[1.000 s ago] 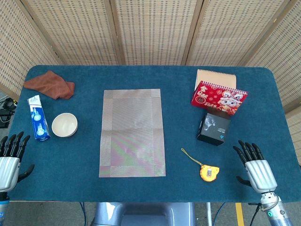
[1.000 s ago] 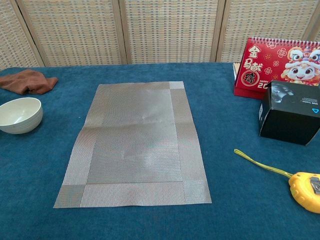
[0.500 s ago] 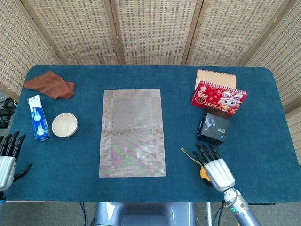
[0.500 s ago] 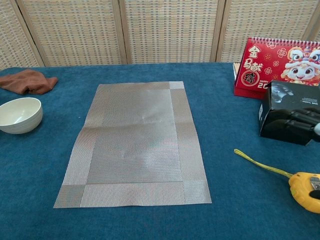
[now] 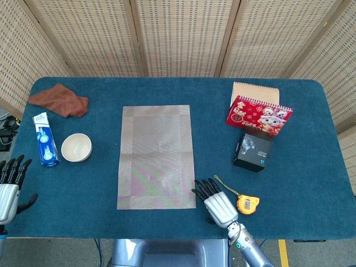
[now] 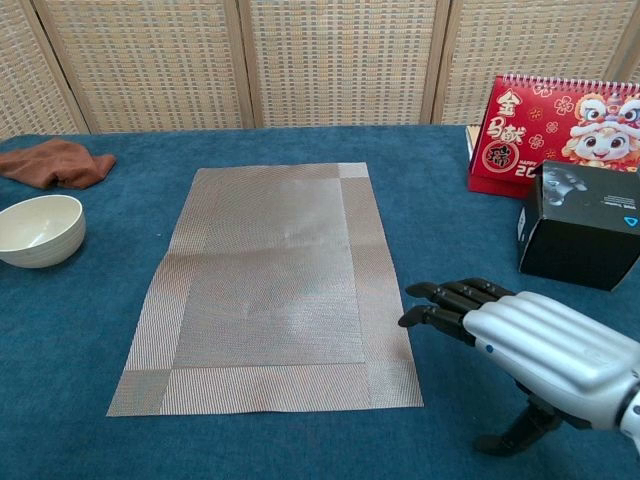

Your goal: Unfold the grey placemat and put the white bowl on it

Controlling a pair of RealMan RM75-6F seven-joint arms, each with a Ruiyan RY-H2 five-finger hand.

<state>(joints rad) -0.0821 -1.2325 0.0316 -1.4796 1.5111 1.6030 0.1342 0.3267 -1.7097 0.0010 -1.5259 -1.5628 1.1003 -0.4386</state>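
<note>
The grey placemat (image 5: pixel 157 157) (image 6: pixel 273 288) lies flat and spread out in the middle of the blue table. The white bowl (image 5: pixel 76 147) (image 6: pixel 38 229) stands empty on the table to the left of the mat, apart from it. My right hand (image 5: pixel 216 204) (image 6: pixel 540 354) hovers palm down just off the mat's near right corner, fingers stretched toward it and holding nothing. My left hand (image 5: pixel 9 188) stays at the table's near left edge, fingers spread and empty, below the bowl.
A brown cloth (image 5: pixel 59 100) lies at the far left and a blue-white packet (image 5: pixel 45 139) beside the bowl. On the right are a red calendar (image 5: pixel 258 114), a black box (image 5: pixel 253 151) and a yellow tape measure (image 5: pixel 246 203) right beside my right hand.
My right hand has swept leftward along the near edge, past the tape measure, to the mat's near right corner. The left hand has barely moved. Mat and bowl are unmoved.
</note>
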